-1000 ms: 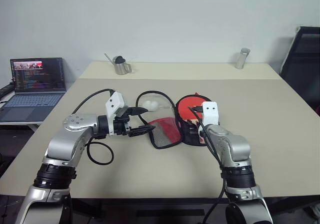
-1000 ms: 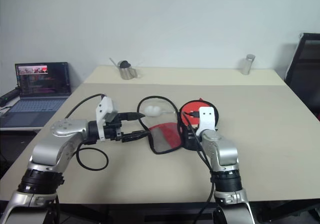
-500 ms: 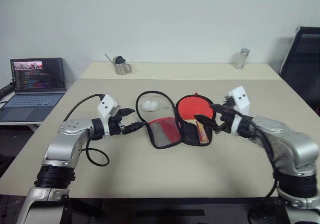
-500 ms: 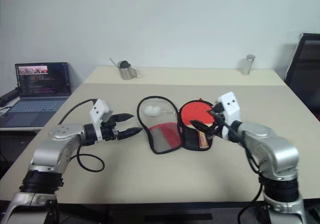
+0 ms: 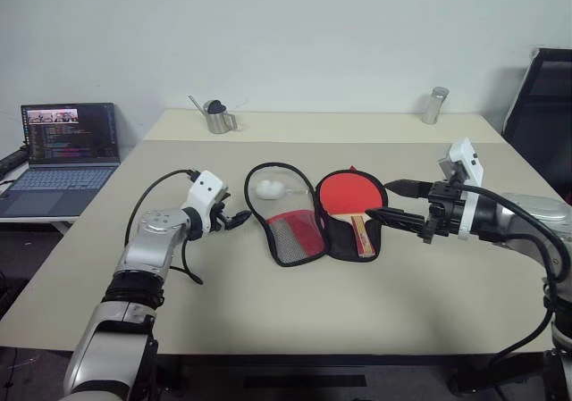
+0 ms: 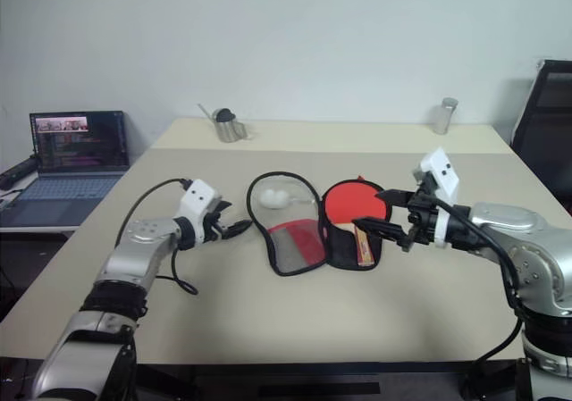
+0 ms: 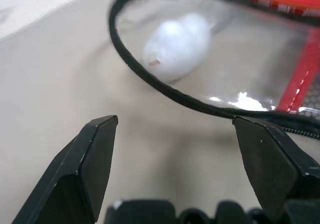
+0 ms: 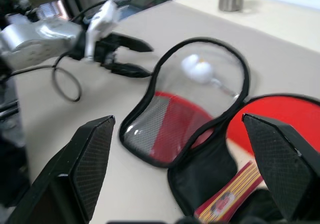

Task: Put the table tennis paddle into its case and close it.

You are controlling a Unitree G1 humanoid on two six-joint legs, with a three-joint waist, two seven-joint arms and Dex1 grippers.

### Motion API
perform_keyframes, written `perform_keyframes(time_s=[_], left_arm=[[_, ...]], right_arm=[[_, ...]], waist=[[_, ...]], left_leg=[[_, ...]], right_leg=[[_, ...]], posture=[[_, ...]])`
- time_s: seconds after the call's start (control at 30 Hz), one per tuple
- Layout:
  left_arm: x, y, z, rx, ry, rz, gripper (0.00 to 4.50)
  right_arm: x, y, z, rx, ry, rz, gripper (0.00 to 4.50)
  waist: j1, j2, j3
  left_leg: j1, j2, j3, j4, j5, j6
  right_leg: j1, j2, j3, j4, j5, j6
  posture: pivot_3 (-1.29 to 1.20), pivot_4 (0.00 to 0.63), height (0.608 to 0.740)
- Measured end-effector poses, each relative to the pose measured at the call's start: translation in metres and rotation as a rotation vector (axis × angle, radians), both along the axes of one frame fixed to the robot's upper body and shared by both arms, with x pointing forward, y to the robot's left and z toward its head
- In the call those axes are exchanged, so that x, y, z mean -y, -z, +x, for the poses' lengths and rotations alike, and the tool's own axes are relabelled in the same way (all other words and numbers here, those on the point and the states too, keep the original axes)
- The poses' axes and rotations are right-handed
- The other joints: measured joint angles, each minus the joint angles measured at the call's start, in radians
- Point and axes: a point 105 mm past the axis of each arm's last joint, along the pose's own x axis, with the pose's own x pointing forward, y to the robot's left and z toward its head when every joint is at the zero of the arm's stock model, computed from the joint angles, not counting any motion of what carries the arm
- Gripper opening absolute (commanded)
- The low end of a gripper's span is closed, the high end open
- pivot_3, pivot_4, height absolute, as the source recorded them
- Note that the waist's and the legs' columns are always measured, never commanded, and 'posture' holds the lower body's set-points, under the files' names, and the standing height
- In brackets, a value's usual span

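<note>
The case (image 5: pixel 308 218) lies unzipped and spread flat in the middle of the surface (image 5: pixel 268 312), its two halves side by side. The table tennis paddle (image 5: pixel 350 203) already rests on the black half, the one nearer the right arm, red face up. Its round blade lies toward the far edge and the striped wooden handle points back toward the robot, so its long axis runs near to far, slightly slanted. The other half, with its clear panel and the red and mesh pocket, lies open toward the left arm, and two small white balls sit in or on it.

The left hand (image 5: pixel 234 220) hovers low just beside the rim of that open half, fingers apart and holding nothing. The right hand (image 5: pixel 393 203) hangs just beside the black half, fingers spread wide and empty too.

The step now looks to be folding the open flap over the paddle. I'd say the left hand should pinch the black piping at the flap's outer edge and swing it across, while the right hand steadies the paddle half so nothing slides and the zip edges meet.
</note>
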Motion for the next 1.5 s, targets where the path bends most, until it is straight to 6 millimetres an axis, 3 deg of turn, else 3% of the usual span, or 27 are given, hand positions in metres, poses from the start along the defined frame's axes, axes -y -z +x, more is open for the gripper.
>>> perform_keyframes(time_s=[0.2, 0.47, 0.63, 0.77, 0.9, 1.03, 1.23, 1.37, 1.5], left_arm=[[0.008, 0.022, 0.005, -0.076, 0.004, -0.004, 4.03], [0.035, 0.015, 0.012, -0.077, 0.081, -0.116, 4.03], [0.097, -0.022, -0.004, -0.038, 0.384, -0.317, 4.03], [0.134, -0.043, -0.008, -0.008, 0.507, -0.336, 4.03], [0.170, -0.047, -0.007, -0.009, 0.569, -0.324, 4.03], [0.193, -0.047, -0.008, -0.006, 0.607, -0.311, 4.03], [0.193, -0.044, -0.006, -0.006, 0.614, -0.292, 4.03], [0.161, -0.049, -0.001, 0.009, 0.579, -0.263, 4.03], [0.133, -0.056, -0.013, 0.042, 0.620, -0.255, 4.03]], right_arm=[[0.003, -0.002, -0.002, 0.020, 0.001, -0.028, 4.48], [0.005, 0.000, -0.001, 0.017, 0.017, -0.032, 4.48], [0.008, 0.000, -0.003, 0.009, 0.017, -0.041, 4.48], [0.019, -0.002, -0.002, 0.007, 0.059, -0.034, 4.48], [0.037, -0.002, 0.000, 0.000, 0.138, -0.033, 4.48], [0.043, 0.005, 0.000, -0.022, 0.166, -0.048, 4.48], [0.049, 0.005, 0.002, -0.015, 0.211, -0.048, 4.48], [0.052, 0.013, 0.015, -0.045, 0.263, -0.017, 4.48], [0.049, 0.028, 0.036, -0.103, 0.327, 0.005, 4.48]], waist=[[0.001, 0.000, 0.000], [0.003, -0.001, 0.000], [0.009, -0.001, 0.000], [0.019, -0.001, 0.000], [0.024, -0.001, 0.000], [0.022, -0.001, 0.000], [0.021, -0.001, 0.000], [0.018, -0.001, 0.000], [0.015, 0.000, 0.000]], left_leg=[[0.000, 0.000, 0.000, 0.001, 0.000, 0.000], [-0.001, 0.000, 0.000, 0.001, 0.000, 0.000], [-0.002, 0.000, 0.000, 0.002, 0.000, 0.000], [-0.002, 0.000, 0.000, 0.002, 0.000, 0.000], [-0.002, -0.001, 0.000, 0.002, 0.000, 0.000], [-0.002, -0.001, 0.000, 0.002, 0.000, 0.000], [-0.001, -0.001, 0.000, 0.002, 0.000, 0.000], [-0.001, -0.001, 0.000, 0.002, 0.000, 0.000], [-0.001, -0.001, 0.000, 0.002, 0.000, 0.000]], right_leg=[[0.000, 0.000, 0.000, 0.001, 0.000, 0.000], [0.000, 0.000, 0.000, 0.000, 0.000, 0.000], [0.000, 0.000, -0.001, 0.000, 0.000, 0.000], [0.000, 0.000, -0.001, 0.000, 0.000, 0.000], [0.000, 0.000, 0.000, 0.000, 0.000, 0.000], [0.000, 0.000, 0.000, 0.001, 0.000, 0.000], [0.000, 0.000, 0.000, 0.001, 0.000, 0.000], [0.000, 0.000, 0.000, 0.001, 0.000, 0.000], [0.000, 0.000, 0.001, 0.001, 0.000, 0.000]], posture=[[0.00, 0.150, 0.740], [0.00, 0.150, 0.740], [0.00, 0.150, 0.740], [0.00, 0.150, 0.740], [0.00, 0.150, 0.740], [0.00, 0.150, 0.740], [0.00, 0.150, 0.740], [0.00, 0.150, 0.740], [0.00, 0.150, 0.740]])
